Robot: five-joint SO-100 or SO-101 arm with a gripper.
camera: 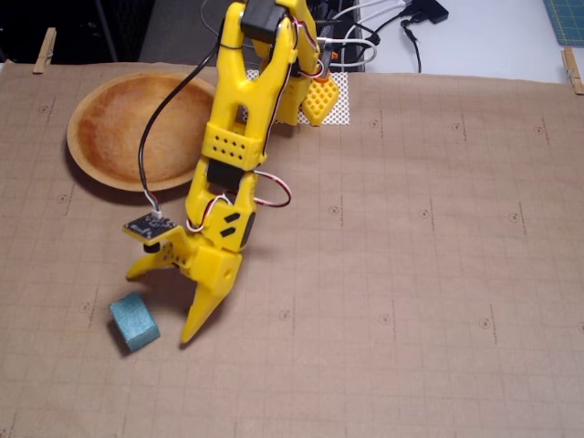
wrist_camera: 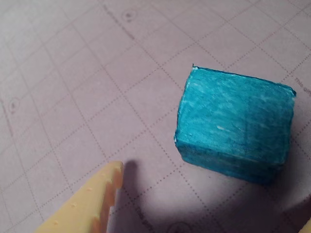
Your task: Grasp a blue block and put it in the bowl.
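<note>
Gridded brown mat (camera: 438,274), clothespins (camera: 44,50), perhaps cables (camera: 401,27).

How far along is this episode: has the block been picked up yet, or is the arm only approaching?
Done: the gripper is down at the mat, open, next to the blue block. In hand: nothing; the wrist view shows the block resting on the mat, clear of the one visible finger. Left: closing on the block, lifting it and carrying it to the bowl, which looks empty.
</note>
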